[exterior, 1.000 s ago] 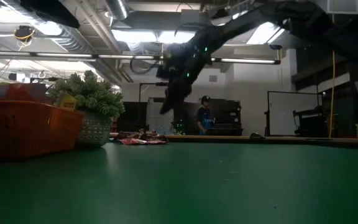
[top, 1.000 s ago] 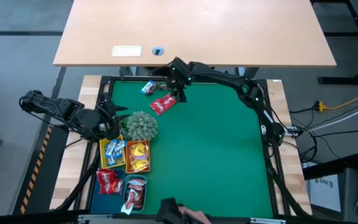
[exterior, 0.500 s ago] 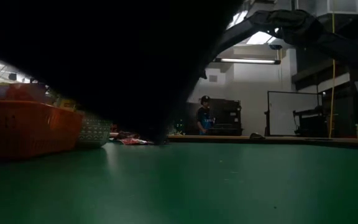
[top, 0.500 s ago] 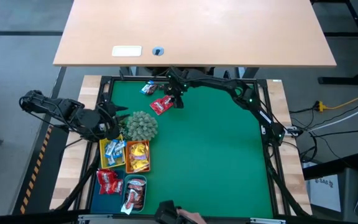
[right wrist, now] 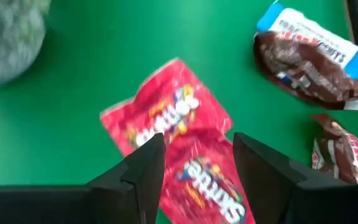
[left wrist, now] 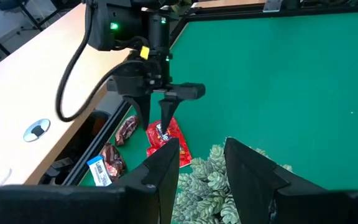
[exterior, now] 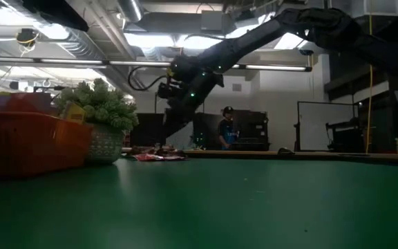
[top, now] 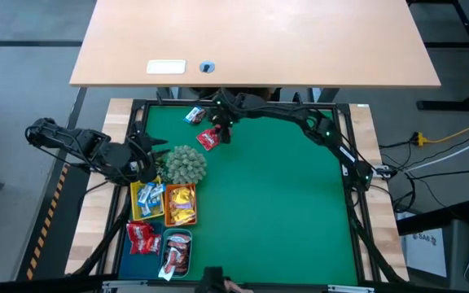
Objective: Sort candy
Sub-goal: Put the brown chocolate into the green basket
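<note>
Right gripper (left wrist: 156, 118) hangs over the red packets (right wrist: 182, 146), jaws released; left gripper (top: 151, 155) waits beside the plant (top: 186, 164), jaws released.

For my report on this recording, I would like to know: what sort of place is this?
Probably a robotics lab or workshop: two dark robot arms work at a green-topped table, bare ducts and strip lights hang overhead, and a person stands among dark equipment behind.

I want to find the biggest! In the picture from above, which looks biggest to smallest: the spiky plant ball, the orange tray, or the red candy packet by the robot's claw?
1. Spiky plant ball
2. Orange tray, slightly smaller, so this is close
3. Red candy packet under the right gripper, clearly smallest
</note>
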Robot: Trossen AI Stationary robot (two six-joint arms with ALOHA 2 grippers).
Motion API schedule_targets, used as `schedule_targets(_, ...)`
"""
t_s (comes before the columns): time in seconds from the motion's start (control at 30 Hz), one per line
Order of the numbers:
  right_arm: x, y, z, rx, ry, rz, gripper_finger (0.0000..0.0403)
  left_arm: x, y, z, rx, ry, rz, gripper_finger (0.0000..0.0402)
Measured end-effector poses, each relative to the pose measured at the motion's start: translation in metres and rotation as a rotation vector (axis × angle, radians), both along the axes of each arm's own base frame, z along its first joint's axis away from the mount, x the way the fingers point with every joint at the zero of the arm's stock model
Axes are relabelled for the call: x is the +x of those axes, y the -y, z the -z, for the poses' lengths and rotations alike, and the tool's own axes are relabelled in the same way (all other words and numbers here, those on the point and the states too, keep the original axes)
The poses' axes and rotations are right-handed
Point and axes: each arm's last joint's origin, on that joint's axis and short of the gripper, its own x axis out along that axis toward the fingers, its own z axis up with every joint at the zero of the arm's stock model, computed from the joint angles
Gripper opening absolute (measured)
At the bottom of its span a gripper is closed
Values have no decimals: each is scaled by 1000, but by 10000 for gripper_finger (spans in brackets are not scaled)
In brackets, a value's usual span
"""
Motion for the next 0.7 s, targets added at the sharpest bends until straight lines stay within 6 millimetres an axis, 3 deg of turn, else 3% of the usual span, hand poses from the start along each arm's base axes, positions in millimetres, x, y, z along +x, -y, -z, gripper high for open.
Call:
schedule_targets(0.2, 13, -18, -3, -63, 15, 132, 188, 0, 0, 0, -16, 9, -9, 124)
schedule_targets(0.5, 20, -45, -7, -137, -7, 110, 188, 1, 0, 0, -16, 11, -10, 124)
schedule_targets(0.7, 15, -47, -44, -142, -35, 116, 188, 15, 2, -4, 80, 63, -99, 124)
